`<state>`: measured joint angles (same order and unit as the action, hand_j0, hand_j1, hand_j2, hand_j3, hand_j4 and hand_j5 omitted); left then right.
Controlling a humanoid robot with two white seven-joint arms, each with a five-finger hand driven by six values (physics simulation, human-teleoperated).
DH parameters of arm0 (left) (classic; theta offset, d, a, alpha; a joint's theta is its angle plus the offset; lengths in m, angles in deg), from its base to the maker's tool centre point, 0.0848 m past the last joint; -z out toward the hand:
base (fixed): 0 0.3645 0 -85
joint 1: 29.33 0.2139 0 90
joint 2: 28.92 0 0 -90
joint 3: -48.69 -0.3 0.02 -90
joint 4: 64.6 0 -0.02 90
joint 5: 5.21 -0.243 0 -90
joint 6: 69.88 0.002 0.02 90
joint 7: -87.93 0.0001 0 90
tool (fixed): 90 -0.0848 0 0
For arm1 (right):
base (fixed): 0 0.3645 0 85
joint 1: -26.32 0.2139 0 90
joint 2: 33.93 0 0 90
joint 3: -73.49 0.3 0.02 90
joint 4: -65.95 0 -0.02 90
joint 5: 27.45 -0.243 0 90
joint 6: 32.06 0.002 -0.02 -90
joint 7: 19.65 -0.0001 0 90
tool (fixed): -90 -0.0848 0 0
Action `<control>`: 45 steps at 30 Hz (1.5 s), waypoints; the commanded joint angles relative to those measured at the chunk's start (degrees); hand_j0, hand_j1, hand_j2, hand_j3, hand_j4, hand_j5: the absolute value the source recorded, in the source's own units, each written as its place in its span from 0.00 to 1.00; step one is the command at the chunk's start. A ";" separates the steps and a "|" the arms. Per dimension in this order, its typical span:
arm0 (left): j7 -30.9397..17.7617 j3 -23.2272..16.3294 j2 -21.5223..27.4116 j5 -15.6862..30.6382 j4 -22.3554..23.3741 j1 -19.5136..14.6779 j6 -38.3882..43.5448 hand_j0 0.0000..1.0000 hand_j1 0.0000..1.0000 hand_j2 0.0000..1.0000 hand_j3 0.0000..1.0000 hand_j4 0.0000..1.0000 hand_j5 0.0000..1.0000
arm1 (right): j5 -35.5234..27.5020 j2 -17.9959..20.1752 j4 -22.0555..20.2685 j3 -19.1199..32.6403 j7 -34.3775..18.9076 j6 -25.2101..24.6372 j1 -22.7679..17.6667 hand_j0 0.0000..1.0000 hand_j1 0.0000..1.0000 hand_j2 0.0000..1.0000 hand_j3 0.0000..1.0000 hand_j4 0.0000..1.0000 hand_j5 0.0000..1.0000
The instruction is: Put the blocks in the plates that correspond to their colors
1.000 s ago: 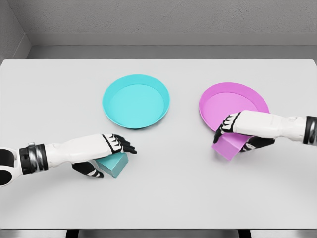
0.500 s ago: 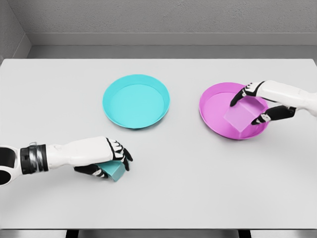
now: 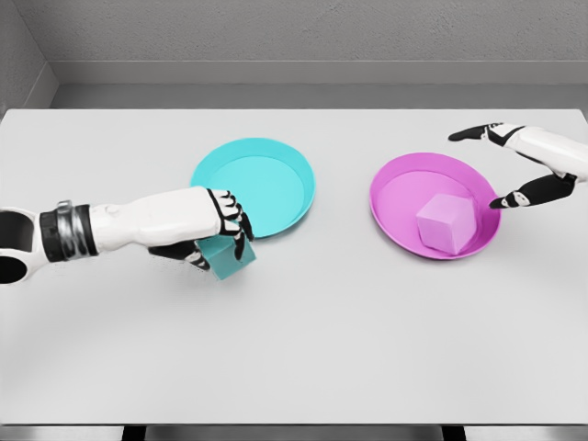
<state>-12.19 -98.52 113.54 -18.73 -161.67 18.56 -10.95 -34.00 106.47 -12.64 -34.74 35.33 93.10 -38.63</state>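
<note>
My left hand (image 3: 220,237) is shut on the teal block (image 3: 229,256), holding it just above the table at the near-left rim of the teal plate (image 3: 276,148). The pink block (image 3: 446,223) lies inside the pink plate (image 3: 395,175), toward its right side. My right hand (image 3: 501,165) is open, with fingers spread, hovering over the plate's far-right rim and clear of the pink block.
The grey table (image 3: 322,340) stretches wide in front of both plates. A wall runs behind its far edge.
The left hand lifted the teal block and carried it up toward the teal plate. The right hand let go of the pink block in the pink plate and drew back to the right.
</note>
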 commanded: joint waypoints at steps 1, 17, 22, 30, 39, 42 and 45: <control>0.10 0.26 -1.83 0.59 3.20 -0.69 0.22 0.38 0.38 0.38 0.38 0.38 0.38 | -0.40 0.05 0.19 0.30 0.02 -0.16 -0.09 1.00 1.00 1.00 1.00 1.00 1.00; -2.45 2.02 -14.67 0.15 23.95 -6.85 3.47 0.49 0.49 0.49 0.49 0.49 0.49 | -0.13 0.57 8.10 4.87 0.02 -0.16 -0.44 1.00 1.00 1.00 1.00 1.00 1.00; -2.54 1.93 -16.87 0.15 27.38 -6.85 3.56 0.81 0.81 0.81 0.81 0.81 0.81 | -0.13 0.57 7.84 4.87 0.02 -0.16 -0.53 1.00 1.00 1.00 1.00 1.00 1.00; -2.45 1.85 -16.95 0.42 27.38 -6.59 3.47 0.99 0.99 0.99 0.99 0.99 0.99 | -0.13 0.66 7.75 4.87 0.02 -0.16 -0.62 1.00 1.00 1.00 1.00 1.00 1.00; -1.83 5.27 -0.96 2.52 20.87 -4.30 -3.93 1.00 1.00 1.00 1.00 1.00 1.00 | -0.13 0.75 7.66 4.87 0.02 -0.16 -0.62 1.00 1.00 1.00 1.00 1.00 1.00; -2.27 5.36 1.68 6.48 21.40 -3.86 -3.93 1.00 1.00 1.00 1.00 1.00 1.00 | -0.13 0.75 7.57 4.87 0.02 -0.16 -0.62 1.00 1.00 1.00 1.00 1.00 1.00; -2.27 5.27 1.77 6.48 22.28 -3.16 -3.93 1.00 1.00 1.00 1.00 1.00 1.00 | -0.13 0.75 7.57 4.78 0.02 -0.16 -0.62 1.00 1.00 1.00 1.00 1.00 1.00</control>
<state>-14.45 -93.47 114.13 -13.30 -139.58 15.49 -14.71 -33.68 107.14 -5.01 -29.94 35.33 93.10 -39.24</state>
